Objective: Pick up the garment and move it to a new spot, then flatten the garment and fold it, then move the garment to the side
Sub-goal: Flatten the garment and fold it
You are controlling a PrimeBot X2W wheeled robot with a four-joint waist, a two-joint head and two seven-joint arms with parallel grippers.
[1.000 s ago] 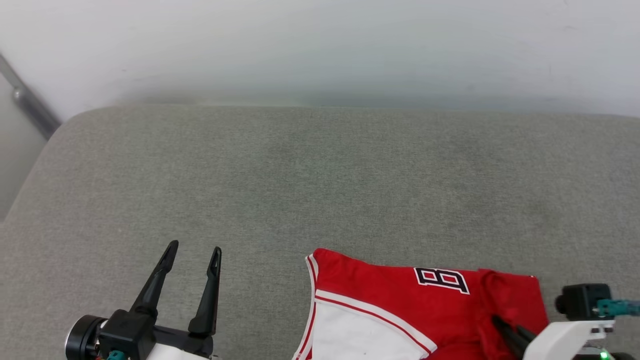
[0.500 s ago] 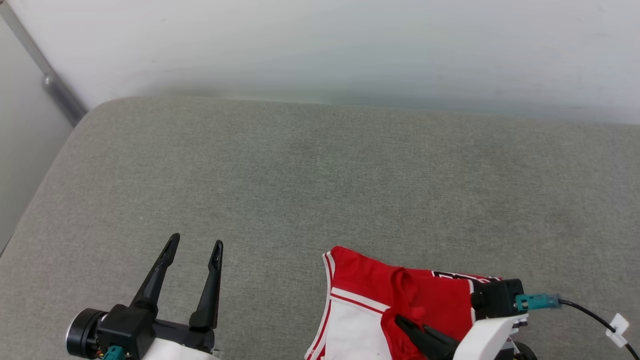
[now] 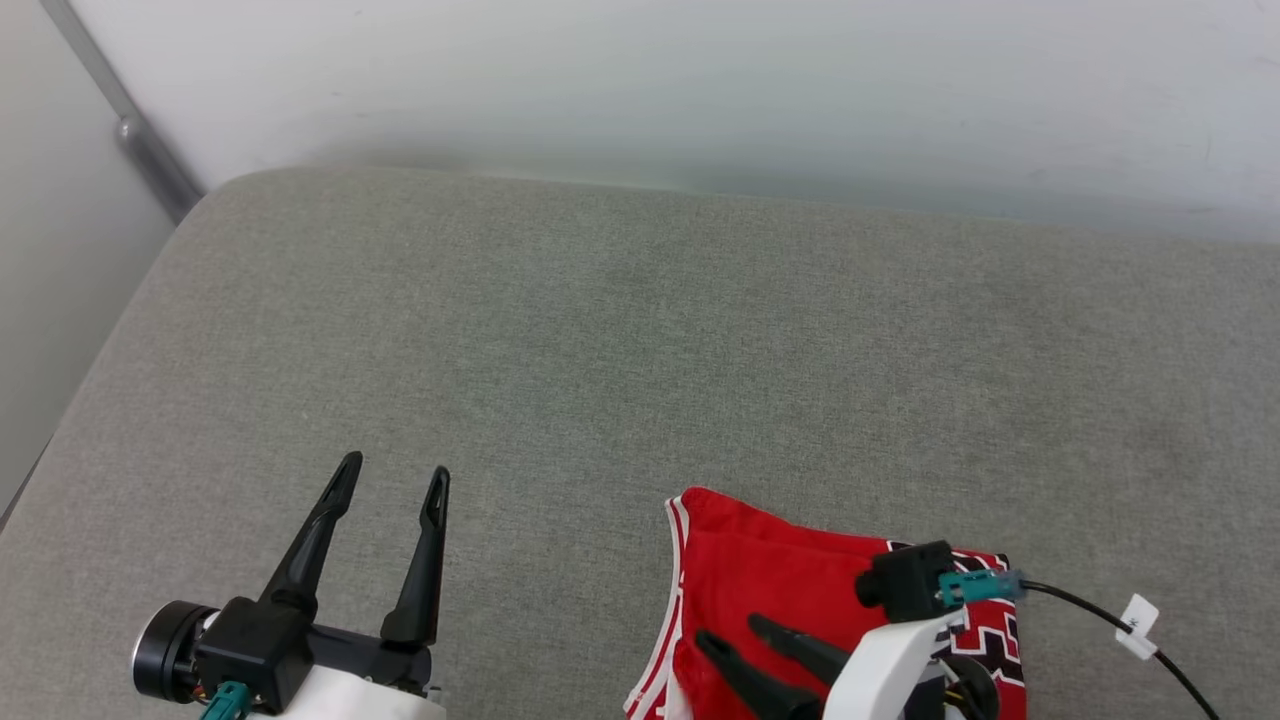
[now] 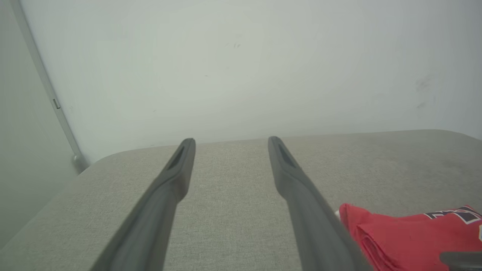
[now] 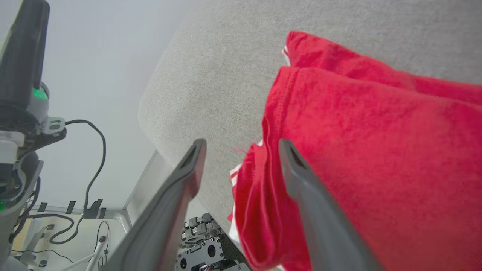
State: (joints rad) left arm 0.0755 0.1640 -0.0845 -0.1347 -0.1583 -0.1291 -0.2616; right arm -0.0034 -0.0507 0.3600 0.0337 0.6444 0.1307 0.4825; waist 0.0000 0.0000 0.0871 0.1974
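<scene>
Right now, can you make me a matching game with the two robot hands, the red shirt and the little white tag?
Things:
1. left gripper
2. right gripper
3. garment
4. white tag

Places and states:
a. lies folded on the grey cushion
b. open, fingers over red cloth
c. open, over bare cushion
d. sits on a black cable

Pairs: 1-c, 2-b, 3-a, 4-d

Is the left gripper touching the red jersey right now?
Apart. In the head view a wide strip of bare grey cushion lies between the open left gripper and the jersey.
</scene>
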